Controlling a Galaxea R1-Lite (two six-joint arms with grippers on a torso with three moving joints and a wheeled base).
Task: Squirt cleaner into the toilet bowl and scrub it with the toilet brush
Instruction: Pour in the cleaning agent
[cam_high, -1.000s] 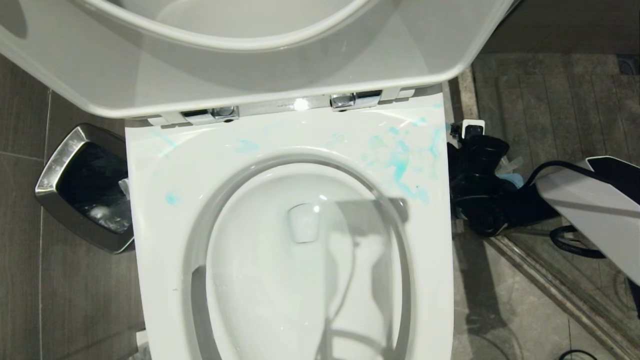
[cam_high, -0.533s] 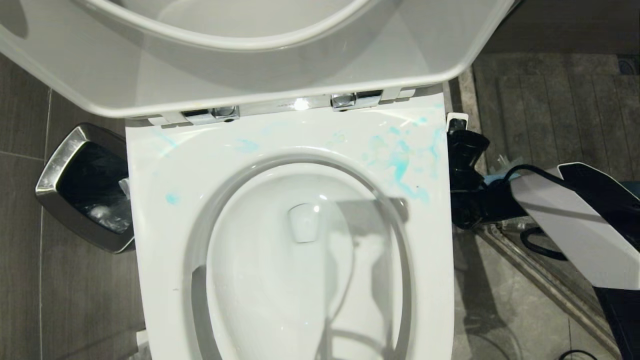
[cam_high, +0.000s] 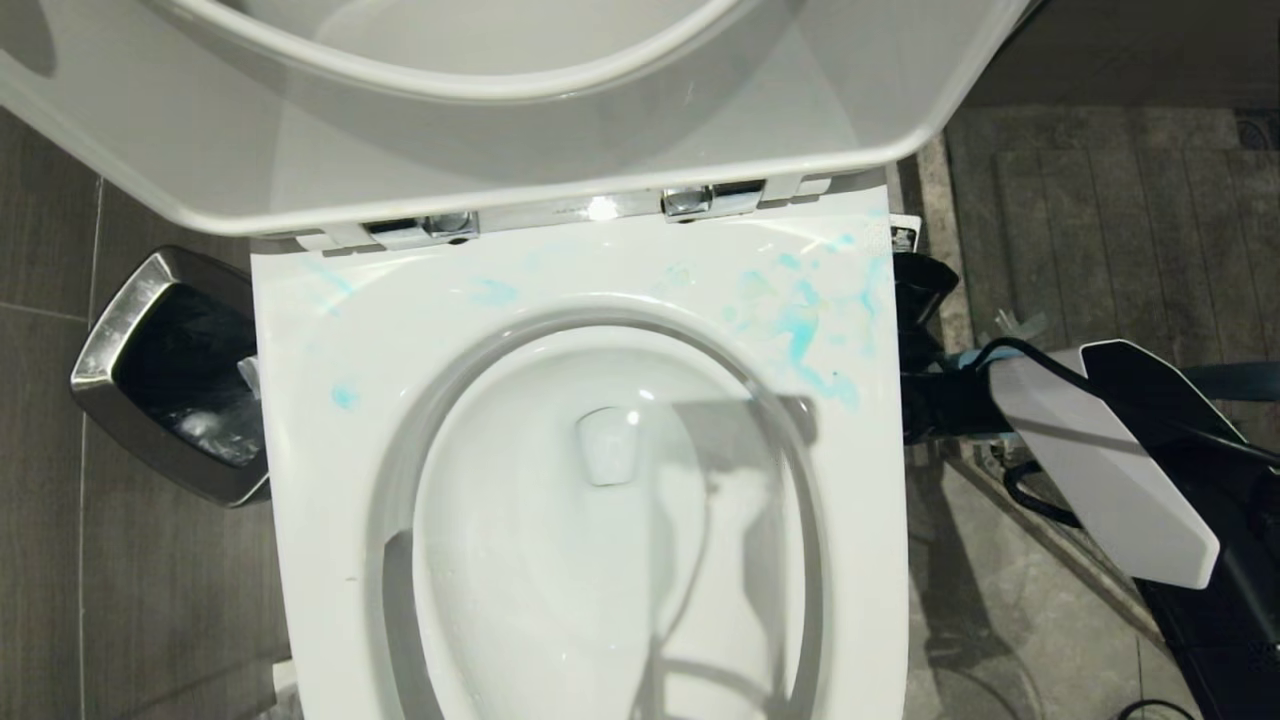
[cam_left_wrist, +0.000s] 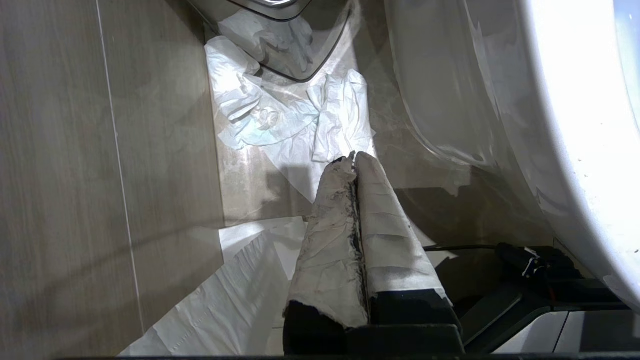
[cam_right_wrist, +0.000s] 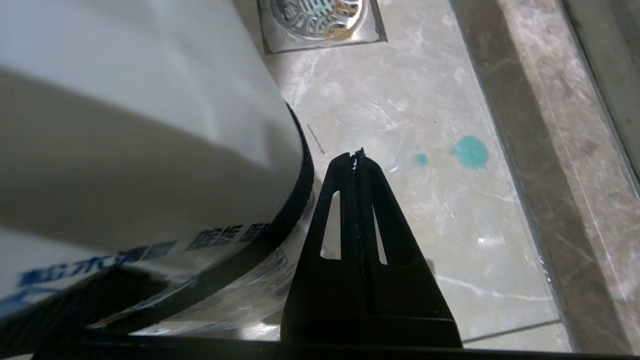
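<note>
The toilet bowl (cam_high: 600, 520) is seen from above in the head view, with its lid (cam_high: 520, 120) raised behind it. Teal-blue cleaner smears (cam_high: 800, 335) are spread over the bowl's rim, thickest at the rear right corner, and a smaller spot (cam_high: 343, 397) is found on the left side of the rim.

The right gripper (cam_right_wrist: 356, 155) is held low beside the right side of the toilet bowl, just off the ceramic wall (cam_right_wrist: 125, 125), above the pale stone floor (cam_right_wrist: 450, 225). Its black fingers are pressed together to a point and nothing is held between them. Two teal drops (cam_right_wrist: 470, 152) are seen on the floor just beyond the fingertips, and a metal floor drain (cam_right_wrist: 317, 17) lies farther on, near the foot of the bowl. In the head view the right arm (cam_high: 1100, 460) is seen reaching in toward the bowl's right rear corner.

The left gripper (cam_left_wrist: 354, 159) is parked low at the left side of the toilet bowl, its cloth-wrapped fingers closed against each other with nothing gripped. Crumpled white paper (cam_left_wrist: 280, 115) is spread on the floor ahead of it, between the bowl and the steel waste bin (cam_high: 165, 375), which stands just left of the bowl.

Neither the cleaner bottle nor the toilet brush can be made out clearly.
</note>
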